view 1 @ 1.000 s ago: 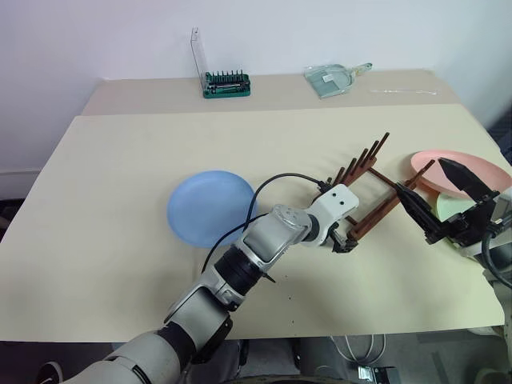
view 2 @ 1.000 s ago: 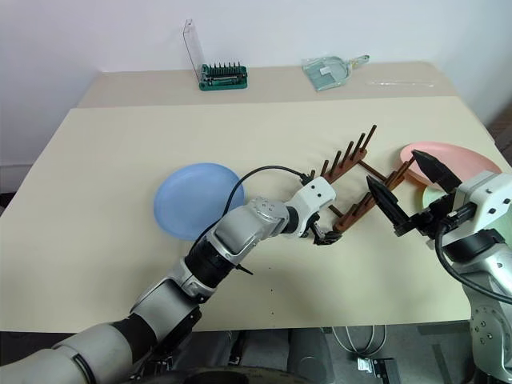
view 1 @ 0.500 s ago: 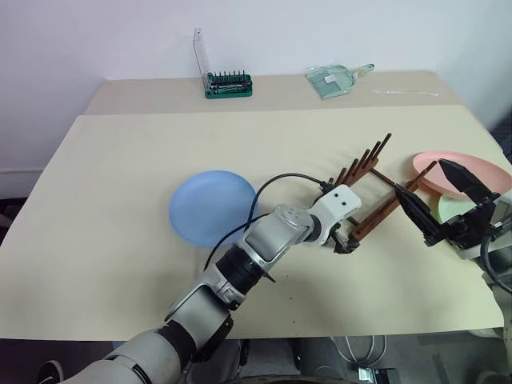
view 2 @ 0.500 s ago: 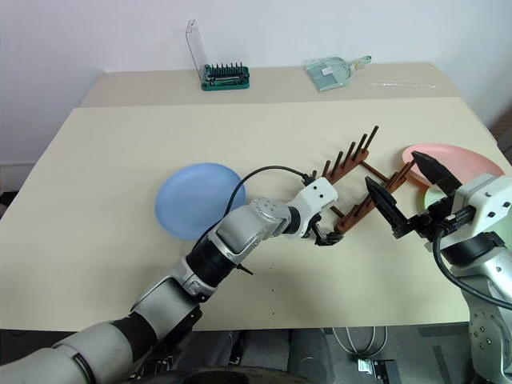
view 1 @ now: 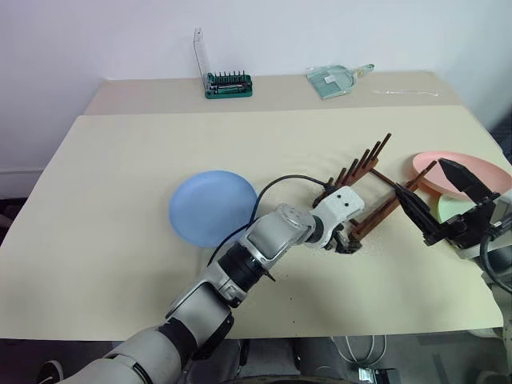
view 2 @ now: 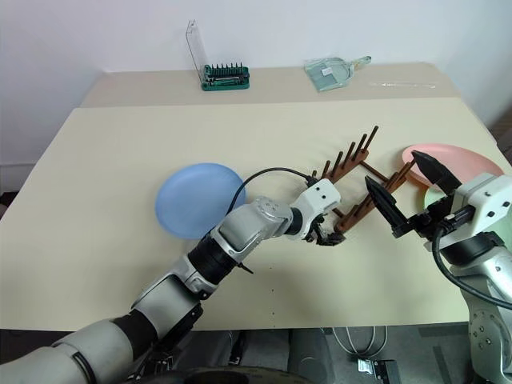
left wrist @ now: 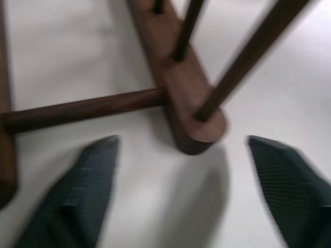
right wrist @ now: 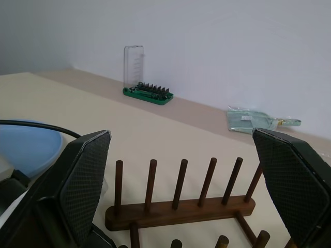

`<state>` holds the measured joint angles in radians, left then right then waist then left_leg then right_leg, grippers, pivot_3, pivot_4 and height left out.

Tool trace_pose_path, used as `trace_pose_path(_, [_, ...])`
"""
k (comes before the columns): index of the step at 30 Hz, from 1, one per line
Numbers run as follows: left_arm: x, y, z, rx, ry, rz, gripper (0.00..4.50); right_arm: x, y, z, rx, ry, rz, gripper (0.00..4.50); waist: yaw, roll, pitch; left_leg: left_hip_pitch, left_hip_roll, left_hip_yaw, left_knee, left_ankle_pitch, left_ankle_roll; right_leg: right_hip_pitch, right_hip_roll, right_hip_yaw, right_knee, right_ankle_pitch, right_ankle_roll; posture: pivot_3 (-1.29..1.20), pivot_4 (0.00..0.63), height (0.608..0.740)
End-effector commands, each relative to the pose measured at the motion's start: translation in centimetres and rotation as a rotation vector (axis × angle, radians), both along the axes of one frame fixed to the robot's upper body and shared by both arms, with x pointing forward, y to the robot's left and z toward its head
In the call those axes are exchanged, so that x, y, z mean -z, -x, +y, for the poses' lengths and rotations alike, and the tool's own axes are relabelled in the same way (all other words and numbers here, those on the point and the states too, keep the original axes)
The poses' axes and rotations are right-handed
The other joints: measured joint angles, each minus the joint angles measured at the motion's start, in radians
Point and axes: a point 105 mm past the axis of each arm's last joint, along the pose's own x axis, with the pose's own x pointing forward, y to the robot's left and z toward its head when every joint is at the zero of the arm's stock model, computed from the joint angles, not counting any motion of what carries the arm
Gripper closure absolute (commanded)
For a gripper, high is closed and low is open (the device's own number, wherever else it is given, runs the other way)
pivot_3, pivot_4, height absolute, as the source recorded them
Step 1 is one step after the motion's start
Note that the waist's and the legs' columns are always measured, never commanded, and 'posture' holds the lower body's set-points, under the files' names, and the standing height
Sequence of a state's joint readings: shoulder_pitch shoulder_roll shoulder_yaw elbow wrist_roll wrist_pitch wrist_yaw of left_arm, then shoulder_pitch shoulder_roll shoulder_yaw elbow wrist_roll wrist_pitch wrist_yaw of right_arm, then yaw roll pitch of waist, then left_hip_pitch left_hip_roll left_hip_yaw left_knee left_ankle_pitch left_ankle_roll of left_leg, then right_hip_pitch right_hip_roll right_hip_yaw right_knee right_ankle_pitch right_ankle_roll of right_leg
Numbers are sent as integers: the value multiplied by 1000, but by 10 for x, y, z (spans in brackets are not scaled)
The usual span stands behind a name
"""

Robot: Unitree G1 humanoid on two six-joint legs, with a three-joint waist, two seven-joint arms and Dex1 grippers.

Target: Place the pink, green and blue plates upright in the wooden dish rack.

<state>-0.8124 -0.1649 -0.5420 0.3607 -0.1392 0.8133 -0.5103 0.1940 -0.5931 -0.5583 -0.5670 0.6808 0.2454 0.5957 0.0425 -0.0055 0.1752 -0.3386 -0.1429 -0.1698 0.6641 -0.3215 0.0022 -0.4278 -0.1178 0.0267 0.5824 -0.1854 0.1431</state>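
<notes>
The left end effector (left wrist: 181,191) is straddling, fingers parted and empty, the near rail end of the dark brown wooden dish rack (view 1: 370,192), which appears light and rigid. The right end effector (view 2: 408,192) is hovering wide open beside it.

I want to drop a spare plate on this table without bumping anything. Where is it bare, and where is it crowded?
Bare: the wide stretch between the blue plate and the bit holder at the back, and the table's near left corner. Crowded: the right side, where the rack, left gripper, right gripper, pink plate and green plate sit close together.
</notes>
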Motion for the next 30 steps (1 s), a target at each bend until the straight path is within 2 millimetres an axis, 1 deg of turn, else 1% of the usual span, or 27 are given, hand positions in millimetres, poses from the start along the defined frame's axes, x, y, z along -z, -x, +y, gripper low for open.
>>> trace_pose_path(1, [-10, 29, -41, 74, 63, 58, 2893, -10, 4, 5, -12, 14, -51, 0, 0, 0, 0, 0, 0, 0, 0, 0, 0, 0, 0, 0, 0, 0, 0, 0, 150, 740])
trace_pose_path(2, [-10, 29, -41, 73, 63, 58, 3406, -10, 4, 5, -11, 13, -51, 0, 0, 0, 0, 0, 0, 0, 0, 0, 0, 0, 0, 0, 0, 0, 0, 0, 150, 740])
trace_pose_path(3, [-9, 29, -41, 71, 61, 57, 3814, -10, 5, 6, -11, 14, -51, 0, 0, 0, 0, 0, 0, 0, 0, 0, 0, 0, 0, 0, 0, 0, 0, 0, 150, 740])
trace_pose_path(5, [-10, 27, -40, 73, 59, 43, 3824, -10, 6, 5, -9, 15, -48, 0, 0, 0, 0, 0, 0, 0, 0, 0, 0, 0, 0, 0, 0, 0, 0, 0, 150, 740])
trace_pose_path(9, [-13, 18, -33, 46, 53, 3, 3824, -9, 7, 4, -6, 13, -47, 0, -1, 0, 0, 0, 0, 0, 0, 0, 0, 0, 0, 0, 0, 0, 0, 0, 150, 740])
trace_pose_path(11, [-16, 9, -25, 29, 59, -9, 3824, -8, 6, 4, -6, 12, -44, 0, -1, 0, 0, 0, 0, 0, 0, 0, 0, 0, 0, 0, 0, 0, 0, 0, 150, 740])
trace_pose_path(14, [-21, -10, -6, -10, 57, -64, 3824, -8, 5, 5, -8, 7, -46, 0, -1, 0, 0, 0, 0, 0, 0, 0, 0, 0, 0, 0, 0, 0, 0, 0, 150, 740])
trace_pose_path(16, [-23, -16, 3, -12, 69, -74, 3824, -8, 5, 4, -7, 8, -45, 0, -2, 0, 0, 0, 0, 0, 0, 0, 0, 0, 0, 0, 0, 0, 0, 0, 150, 740])
trace_pose_path(17, [-25, -14, 9, 23, 79, -61, 3824, -8, 5, 4, -7, 8, -44, 0, -4, 0, 0, 0, 0, 0, 0, 0, 0, 0, 0, 0, 0, 0, 0, 0, 150, 740])
trace_pose_path(19, [-23, -15, 20, 73, 46, -99, 3824, -8, 4, 3, -8, 10, -43, 0, -6, 1, -1, -1, 0, 0, 0, 0, 0, -1, 0, 0, 0, 0, 0, 0, 150, 740])
trace_pose_path(21, [-25, -20, 32, 72, 53, -80, 3824, -9, 2, 3, -12, 9, -45, 0, -5, 2, -1, -1, 0, 1, 0, 0, -1, -2, 1, 0, 1, 0, 0, 0, 150, 740])
trace_pose_path(24, [-27, -25, 51, 101, 31, -117, 3824, -11, 0, 3, -23, 11, -46, 0, -3, 2, -1, -1, 0, 0, 0, 0, -1, -2, 0, 0, 1, 2, -4, 0, 150, 740])
trace_pose_path(25, [-29, -23, 54, 133, 45, -125, 3824, -11, -1, 3, -27, 12, -46, 0, -3, 2, -1, -1, 0, 0, 0, 0, -1, -2, 0, 0, 1, 2, -4, 0, 150, 740])
trace_pose_path(27, [-33, -17, 57, 190, 82, -87, 3824, -11, -2, 3, -29, 14, -44, 0, -3, 2, -1, -1, 0, 0, 0, 1, -1, -2, 1, 0, 0, 2, -4, 0, 150, 740])
trace_pose_path(28, [-36, -12, 58, 250, 102, -93, 3824, -11, -3, 4, -32, 13, -44, 0, -2, 2, -1, -1, 0, 0, 0, 1, -2, -2, 0, 0, 0, 2, -4, 0, 150, 740])
trace_pose_path(30, [-36, -11, 61, 296, 95, -104, 3824, -10, -4, 4, -37, 13, -43, 0, -1, 2, -1, -1, 0, 0, 0, 2, -3, -2, 0, 0, 0, 2, -4, 0, 150, 740])
